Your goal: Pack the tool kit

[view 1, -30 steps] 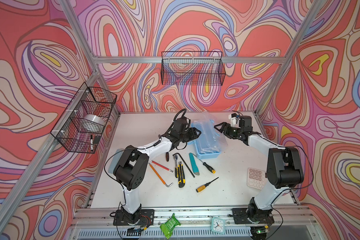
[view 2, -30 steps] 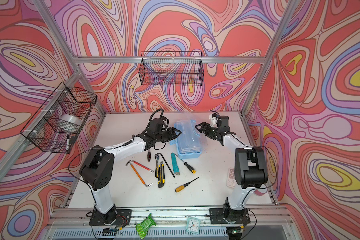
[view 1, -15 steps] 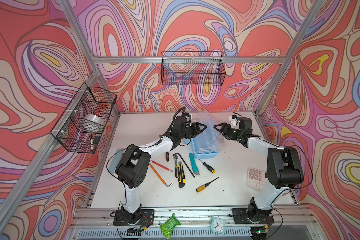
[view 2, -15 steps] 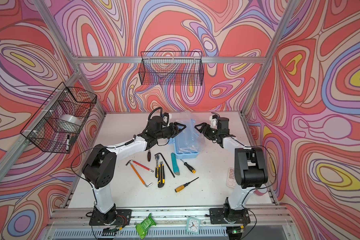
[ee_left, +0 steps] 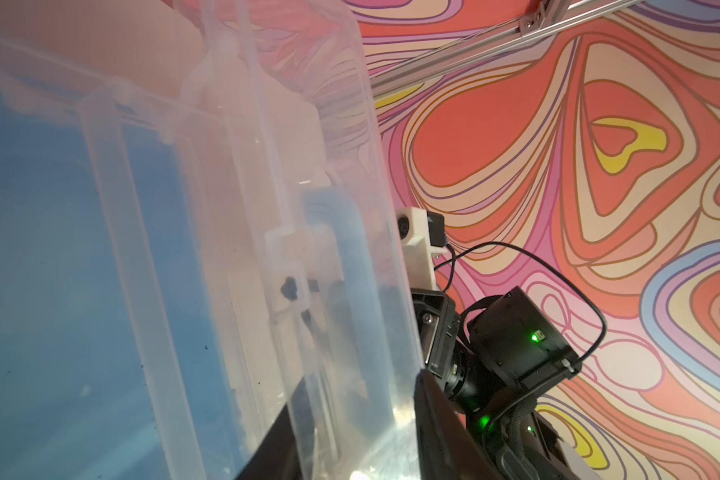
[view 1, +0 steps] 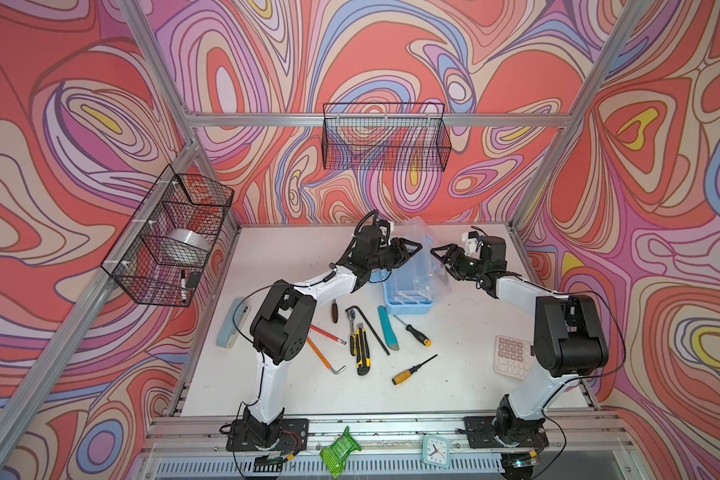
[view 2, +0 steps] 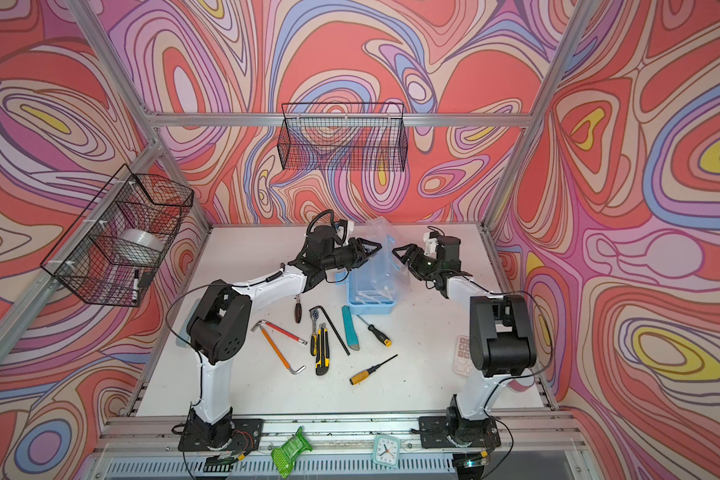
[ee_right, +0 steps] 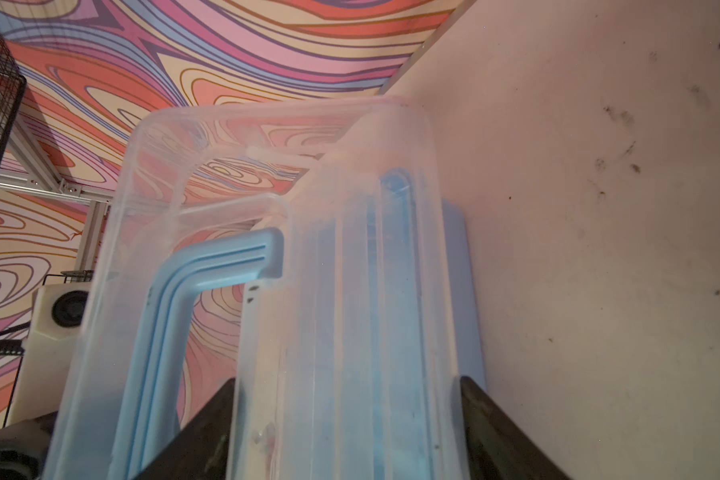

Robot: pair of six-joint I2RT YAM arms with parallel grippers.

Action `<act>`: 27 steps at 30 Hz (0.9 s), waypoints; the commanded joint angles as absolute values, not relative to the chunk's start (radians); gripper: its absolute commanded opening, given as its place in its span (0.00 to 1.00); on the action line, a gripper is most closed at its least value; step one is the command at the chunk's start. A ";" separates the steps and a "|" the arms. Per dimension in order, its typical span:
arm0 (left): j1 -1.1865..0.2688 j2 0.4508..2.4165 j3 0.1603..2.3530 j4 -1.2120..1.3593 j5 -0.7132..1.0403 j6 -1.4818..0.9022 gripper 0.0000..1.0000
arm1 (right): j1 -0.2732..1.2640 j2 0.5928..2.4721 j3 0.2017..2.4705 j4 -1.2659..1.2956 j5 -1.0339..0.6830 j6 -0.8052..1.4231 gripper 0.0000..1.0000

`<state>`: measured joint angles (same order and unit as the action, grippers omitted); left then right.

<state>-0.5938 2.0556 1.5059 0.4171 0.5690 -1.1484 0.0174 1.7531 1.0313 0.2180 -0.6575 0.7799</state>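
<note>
The light blue tool box sits toward the back middle of the bench, its clear lid standing up and nothing visibly packed in it. The tools lie loose in front of it: a ratchet, a yellow-and-black utility knife, a teal knife, hex keys and three screwdrivers, one with a yellow handle.

Both arms meet at the lid. The left hand has one finger on each side of the lid's rim; in its wrist view the clear wall runs between the two dark fingers, but I cannot tell whether they already pinch it. The right hand is spread wide, with clear plastic between its fingers and the blue handle just outside them; its fingers press on both sides of the lid, holding it.

The main risk is two hands acting on one hinged, thin lid. If they push against each other, the lid could flex or snap shut, or the light, empty box could tip or skid backward. Their fingertips are also close enough to collide.
</note>
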 commanded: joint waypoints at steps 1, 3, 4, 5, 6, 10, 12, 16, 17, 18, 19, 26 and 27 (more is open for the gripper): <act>-0.610 2.084 1.545 0.486 0.608 -1.171 0.29 | 0.037 1.740 1.021 0.273 -0.676 0.790 0.56; -0.609 2.089 1.553 0.485 0.608 -1.172 0.24 | 0.037 1.739 1.026 0.263 -0.672 0.778 0.59; -0.609 2.091 1.557 0.487 0.609 -1.171 0.23 | 0.037 1.739 1.026 0.261 -0.671 0.775 0.60; -0.609 2.094 1.563 0.491 0.609 -1.175 0.21 | 0.037 1.740 1.022 0.262 -0.670 0.772 0.61; -0.610 2.098 1.568 0.495 0.611 -1.181 0.20 | 0.037 1.741 1.020 0.265 -0.670 0.770 0.63; -0.610 2.115 1.583 0.532 0.612 -1.209 0.16 | 0.036 1.746 1.012 0.273 -0.674 0.770 0.74; -0.611 2.119 1.590 0.541 0.611 -1.216 0.14 | 0.037 1.746 1.008 0.269 -0.674 0.768 0.79; -0.612 2.123 1.591 0.556 0.612 -1.224 0.12 | 0.036 1.748 1.011 0.241 -0.667 0.754 0.84; -0.612 2.124 1.590 0.558 0.611 -1.225 0.12 | 0.037 1.748 1.014 0.232 -0.661 0.752 0.90; -0.612 2.125 1.591 0.559 0.609 -1.224 0.12 | 0.036 1.746 1.014 0.225 -0.657 0.747 0.97; -0.612 2.125 1.593 0.559 0.608 -1.225 0.12 | 0.036 1.746 1.015 0.220 -0.655 0.742 0.98; -0.609 2.133 1.609 0.553 0.609 -1.223 0.11 | 0.028 1.720 1.015 0.151 -0.604 0.698 0.98; -0.608 2.135 1.613 0.545 0.609 -1.220 0.11 | 0.025 1.715 1.015 0.136 -0.590 0.690 0.98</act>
<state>-0.6033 2.1094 1.5715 0.4946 0.5961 -1.2812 0.0204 1.7519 1.0206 0.1947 -0.6132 0.7395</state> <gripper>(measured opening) 0.123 0.982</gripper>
